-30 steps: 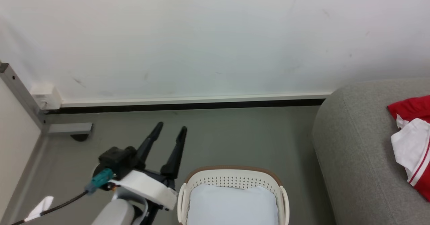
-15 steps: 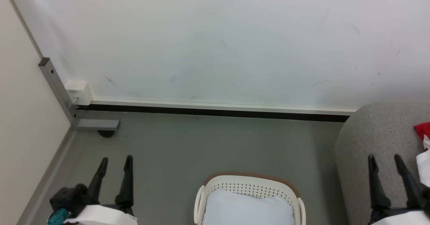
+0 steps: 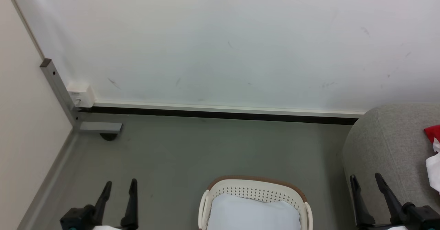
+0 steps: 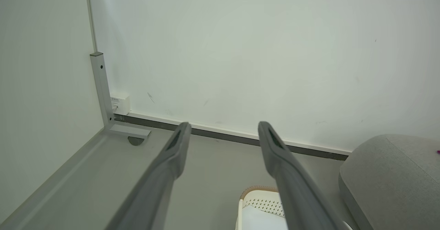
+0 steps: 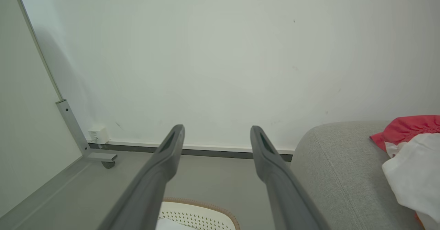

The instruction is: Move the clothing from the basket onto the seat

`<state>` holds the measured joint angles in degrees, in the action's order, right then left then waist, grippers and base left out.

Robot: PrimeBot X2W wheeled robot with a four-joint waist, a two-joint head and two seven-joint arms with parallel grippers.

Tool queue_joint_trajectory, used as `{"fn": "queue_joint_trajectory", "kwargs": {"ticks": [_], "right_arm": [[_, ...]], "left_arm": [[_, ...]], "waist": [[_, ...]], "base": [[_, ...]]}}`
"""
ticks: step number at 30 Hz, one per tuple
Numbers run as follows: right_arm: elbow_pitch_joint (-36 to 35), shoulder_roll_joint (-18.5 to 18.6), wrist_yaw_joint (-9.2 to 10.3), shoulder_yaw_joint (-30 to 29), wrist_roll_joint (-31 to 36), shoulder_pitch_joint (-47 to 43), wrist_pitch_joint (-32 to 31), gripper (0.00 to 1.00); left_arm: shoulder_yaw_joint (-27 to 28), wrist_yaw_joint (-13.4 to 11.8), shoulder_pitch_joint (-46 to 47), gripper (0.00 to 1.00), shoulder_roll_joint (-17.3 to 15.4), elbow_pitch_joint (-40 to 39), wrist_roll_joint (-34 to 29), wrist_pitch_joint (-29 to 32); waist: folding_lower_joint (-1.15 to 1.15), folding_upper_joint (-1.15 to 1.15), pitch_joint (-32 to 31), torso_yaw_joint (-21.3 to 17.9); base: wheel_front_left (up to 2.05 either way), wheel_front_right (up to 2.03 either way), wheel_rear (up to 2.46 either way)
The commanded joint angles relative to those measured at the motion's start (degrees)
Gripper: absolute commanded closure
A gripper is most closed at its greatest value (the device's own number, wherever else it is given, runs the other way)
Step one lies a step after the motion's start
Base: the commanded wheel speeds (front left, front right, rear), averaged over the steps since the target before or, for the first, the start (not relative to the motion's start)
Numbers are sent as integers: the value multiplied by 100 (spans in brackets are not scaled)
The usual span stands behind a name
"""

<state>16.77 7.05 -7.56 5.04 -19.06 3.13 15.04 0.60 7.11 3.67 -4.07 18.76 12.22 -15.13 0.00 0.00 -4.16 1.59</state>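
The basket (image 3: 254, 190) is running off the bottom edge of the head view, its near part lying out of frame. In the left wrist view the left gripper (image 4: 224, 125) is covering part of it with one finger. The clothing (image 3: 435, 168) and the seat (image 3: 385, 144) are being cut by the right edge, leaving the number of garments impossible to tell.

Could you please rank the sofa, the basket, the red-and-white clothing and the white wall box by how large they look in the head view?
1. sofa, cropped by the frame.
2. basket, also cropped.
3. clothing and white wall box: about alike; the clothing is cut off at the edge, so I won't rank them.
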Motion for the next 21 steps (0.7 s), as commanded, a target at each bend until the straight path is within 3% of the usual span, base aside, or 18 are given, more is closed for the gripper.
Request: {"fn": "queue_joint_trajectory", "kwargs": {"ticks": [1,8,9,13,21], "right_arm": [[-7,-21,15,24,70,29,16,0],[-37,-43,15,193,106,88,18,0],[-44,-50,15,208,117,91,18,100],[98,-70,0,203,30,-76,-36,100],[54,-107,1,45,-788,-25,-276,100]], "left_arm": [[44,22,39,0,12,35,-42,-2],[163,39,68,0,71,62,-135,-2],[161,38,67,100,76,69,-131,-2],[131,24,-32,100,126,222,-22,42],[218,26,33,100,124,172,864,313]], "waist": [[0,0,-4,-7],[0,0,-22,-30],[0,0,-25,-33],[0,0,-21,-35],[0,0,8,-43]], "base": [[0,0,0],[0,0,0],[0,0,0],[0,0,0],[0,0,0]]}}
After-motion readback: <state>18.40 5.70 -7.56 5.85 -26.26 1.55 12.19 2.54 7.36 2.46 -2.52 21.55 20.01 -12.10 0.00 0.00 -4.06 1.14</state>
